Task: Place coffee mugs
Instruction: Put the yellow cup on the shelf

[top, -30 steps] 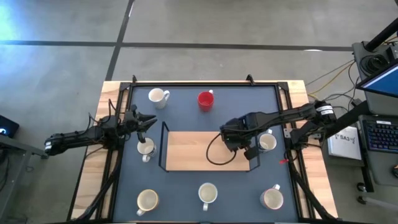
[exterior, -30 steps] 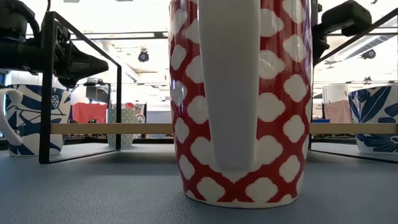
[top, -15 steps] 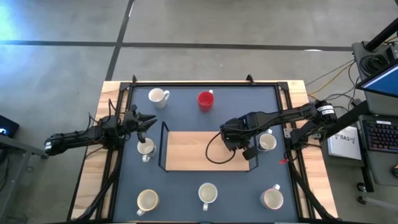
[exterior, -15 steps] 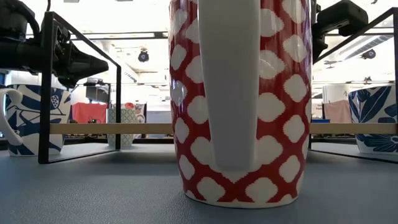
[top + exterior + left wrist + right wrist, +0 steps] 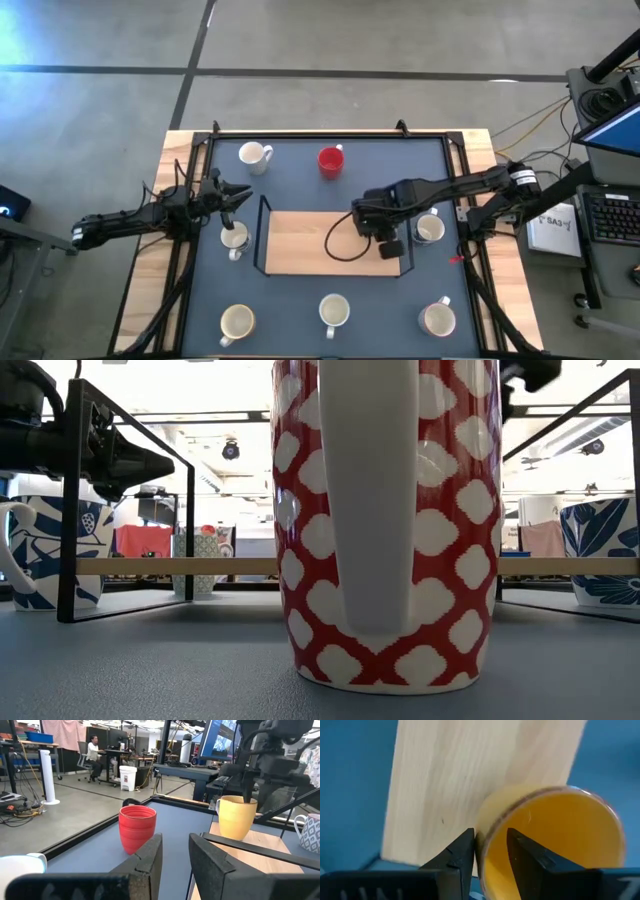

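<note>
On the wooden shelf (image 5: pixel 300 240), at its right end, I see the yellow mug (image 5: pixel 552 837) upright, its rim between my right gripper's (image 5: pixel 490 852) parted fingers, not squeezed. From above, the arm hides this mug entirely.

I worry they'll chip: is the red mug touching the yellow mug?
Apart. The left wrist view shows bare blue tabletop between the red mug and the yellow mug.
</note>
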### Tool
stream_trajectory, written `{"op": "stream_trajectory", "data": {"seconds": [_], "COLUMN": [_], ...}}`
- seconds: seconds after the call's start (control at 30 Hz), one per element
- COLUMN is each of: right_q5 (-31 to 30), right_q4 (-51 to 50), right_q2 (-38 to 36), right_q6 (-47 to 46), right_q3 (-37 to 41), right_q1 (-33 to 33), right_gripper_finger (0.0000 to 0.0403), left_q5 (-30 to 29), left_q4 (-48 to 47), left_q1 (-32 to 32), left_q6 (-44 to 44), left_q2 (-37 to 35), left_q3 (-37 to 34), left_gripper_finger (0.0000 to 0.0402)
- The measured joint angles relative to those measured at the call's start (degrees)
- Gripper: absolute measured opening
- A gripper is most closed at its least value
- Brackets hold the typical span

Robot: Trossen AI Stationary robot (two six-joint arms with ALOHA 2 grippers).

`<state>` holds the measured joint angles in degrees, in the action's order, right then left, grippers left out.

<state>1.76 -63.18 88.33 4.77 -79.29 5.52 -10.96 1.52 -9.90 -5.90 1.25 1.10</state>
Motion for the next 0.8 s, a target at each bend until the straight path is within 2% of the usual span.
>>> {"op": "stream_trajectory", "data": {"seconds": [0.13, 0.33, 0.53, 0.8], "right_q5": [1.6, 4.3, 4.2, -2.6], "right_q4": [-0.3, 1.8, 6.4, 9.4], "right_q2": [0.0, 0.0, 0.4, 3.4], "right_q6": [-6.6, -22.2, -35.7, -47.5], "right_q3": [-0.6, -0.7, -0.7, -0.7], "right_q1": [0.0, 0.0, -0.4, -0.7], "right_gripper_finger": [0.0101, 0.01, 0.01, 0.01], "left_q5": [0.0, 0.0, 0.0, 0.0], "left_q4": [0.0, 0.0, 0.0, 0.0], "left_q1": [0.0, 0.0, 0.0, 0.0], "left_q6": [0.0, 0.0, 0.0, 0.0], "left_q2": [0.0, 0.0, 0.0, 0.0], "left_q3": [0.0, 0.0, 0.0, 0.0], "left_gripper_finger": [0.0078, 0.0078, 0.0078, 0.0078]}}
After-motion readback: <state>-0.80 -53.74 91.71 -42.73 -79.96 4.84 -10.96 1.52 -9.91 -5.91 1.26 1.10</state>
